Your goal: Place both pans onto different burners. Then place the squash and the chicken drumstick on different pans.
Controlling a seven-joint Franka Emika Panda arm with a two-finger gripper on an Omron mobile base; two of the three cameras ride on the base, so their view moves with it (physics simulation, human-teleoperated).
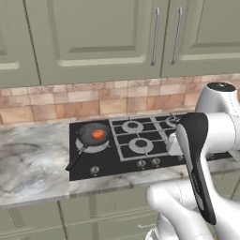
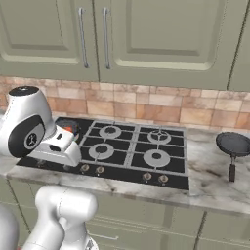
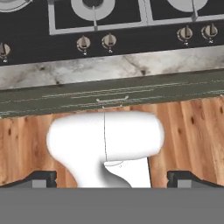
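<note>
One black pan (image 1: 92, 133) sits on the large round burner (image 1: 96, 147) at the cooktop's left, its handle pointing to the front left. The orange-red squash (image 1: 98, 134) lies inside it. The arm partly covers this pan (image 2: 67, 125) in the right base view. The other pan (image 2: 233, 143) rests on the marble counter right of the cooktop, handle toward the front edge. My gripper (image 3: 112, 179) is open with nothing between its fingertips (image 3: 43, 178). It hangs in front of the counter, looking down at the knobs and the floor.
The black glass cooktop (image 2: 127, 168) has several square-grated burners (image 2: 156, 157) with no pan on them. Knobs (image 3: 83, 43) line its front. Green wall cabinets (image 1: 93, 37) hang above a brick backsplash. Marble counter (image 1: 33, 159) lies left of the cooktop, drawers and wood floor (image 3: 192, 131) below.
</note>
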